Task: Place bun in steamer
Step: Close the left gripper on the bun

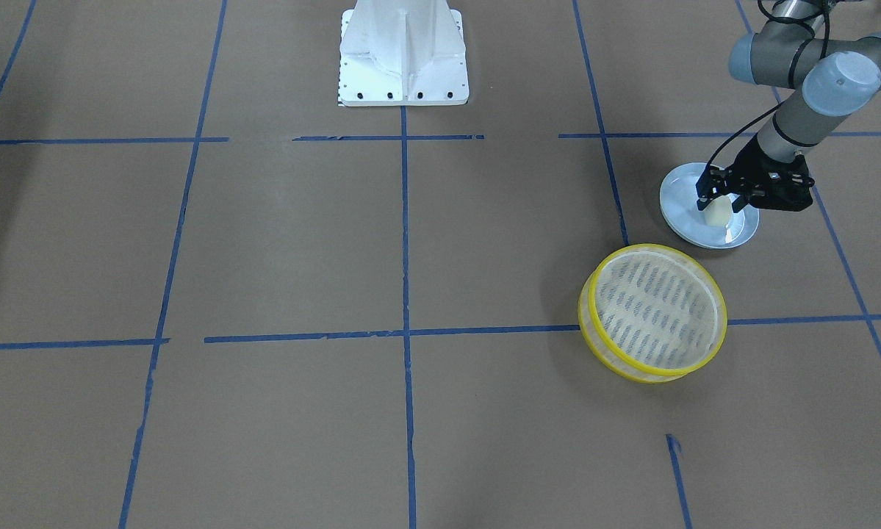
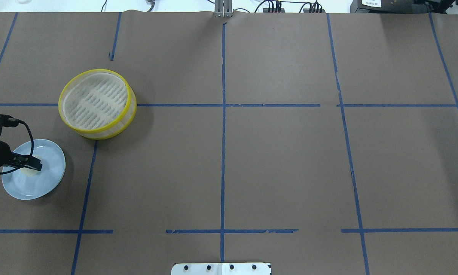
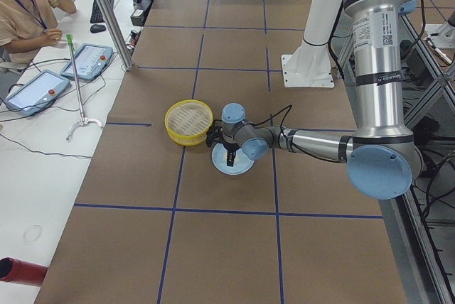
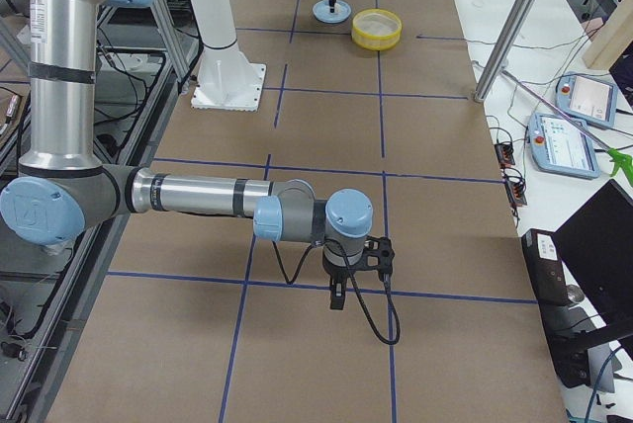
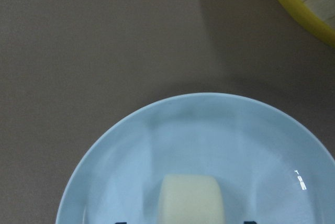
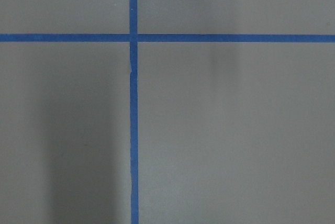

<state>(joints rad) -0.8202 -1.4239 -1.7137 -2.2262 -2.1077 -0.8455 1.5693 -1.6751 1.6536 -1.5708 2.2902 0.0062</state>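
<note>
Left wrist-mounted: cream-white blocky bun [image 5: 191,199] on pale blue plate [image 5: 220,130], long axis unclear; left pincer [image 1: 720,206] closing astride; right pincer [image 4: 337,296] unreadable.

No text can be read for certain. A small white sticker [image 3: 384,28] with dark print sits on the left arm [image 3: 373,105], too small to read. A second sticker [image 4: 40,14] sits on the right arm [image 4: 59,97], equally unreadable. A white label [image 2: 372,3] on a black box [image 2: 356,7] shows blurred digits.
</note>
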